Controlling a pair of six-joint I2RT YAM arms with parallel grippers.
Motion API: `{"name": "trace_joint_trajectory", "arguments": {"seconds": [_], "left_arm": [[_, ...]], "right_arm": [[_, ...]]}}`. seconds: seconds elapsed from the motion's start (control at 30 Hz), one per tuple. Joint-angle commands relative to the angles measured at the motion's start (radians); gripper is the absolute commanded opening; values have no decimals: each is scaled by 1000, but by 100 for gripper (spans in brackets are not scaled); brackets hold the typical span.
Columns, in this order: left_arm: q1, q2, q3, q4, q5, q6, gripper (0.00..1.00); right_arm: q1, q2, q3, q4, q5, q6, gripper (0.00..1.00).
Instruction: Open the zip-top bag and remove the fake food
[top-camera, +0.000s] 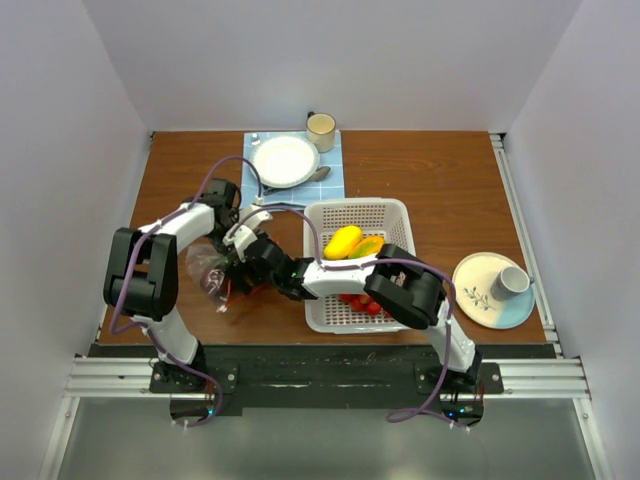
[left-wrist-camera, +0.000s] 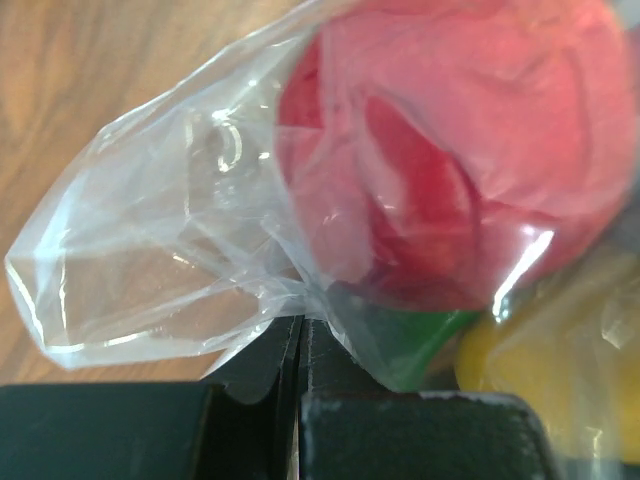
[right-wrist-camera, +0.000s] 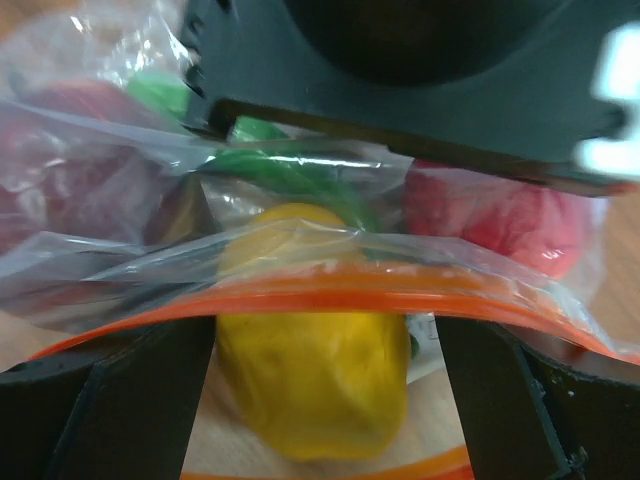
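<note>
The zip-top bag lies on the table left of the white basket, clear and crinkled. My left gripper is shut on a fold of the bag's plastic, its jaws pressed together; red fake food fills the bag behind it. My right gripper is at the bag's mouth. Its fingers stand wide apart on either side of a yellow piece, under the orange-red zip strip. Red, green and maroon pieces lie deeper inside.
The white basket holds yellow and orange pieces and small red ones. A white plate, spoon and cup sit on a blue mat at the back. A saucer with a cup is at the right.
</note>
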Motion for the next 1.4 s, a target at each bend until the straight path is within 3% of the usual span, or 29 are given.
{"name": "trace_joint_trajectory", "arguments": {"seconds": [0.0,0.1,0.13,0.2,0.23,0.3,0.57,0.73,0.87,0.9,0.93,1.0,1.03,1.1,1.13,1.27,1.37], "left_arm": [[-8,-39,17,-58,77,-30,0],[-8,-36,-3,-12,8,-36,0],[-6,-30,-6,-2,-23,-39,0],[0,-22,-9,28,-49,-53,0],[3,-16,-6,36,-87,-60,0],[26,-16,5,54,-115,-73,0],[143,-67,196,-48,-103,-64,0],[126,-119,278,-192,3,-94,0],[80,-151,246,-209,11,-99,0],[80,-148,235,-206,8,-100,0],[80,-145,215,-203,3,-99,0],[78,-133,184,-177,-15,-99,0],[80,-131,148,-166,-27,-96,0],[78,-124,114,-128,-43,-93,0],[78,-122,92,-119,-49,-90,0],[78,-130,133,-155,-44,-91,0],[71,-137,280,-259,-17,-93,0]], "right_arm": [[-3,-12,29,13,-40,24,91],[-3,-35,-35,11,-48,72,77],[-3,-58,-75,11,-48,79,63],[-3,-91,-120,26,-39,92,46],[-3,-140,-152,23,-11,95,25],[-3,-199,-171,-16,19,101,10],[-21,-469,-172,-225,153,57,14],[-104,-596,-270,-280,366,101,8],[-182,-592,-330,-317,478,130,3],[-202,-581,-336,-328,481,136,3],[-208,-558,-339,-339,462,139,14],[-207,-538,-329,-357,432,132,39],[-207,-535,-310,-368,402,130,63],[-190,-553,-300,-377,383,123,92],[-181,-567,-299,-369,379,113,99],[-92,-644,-313,-311,334,52,99],[22,-633,-326,-253,326,29,99]]}}
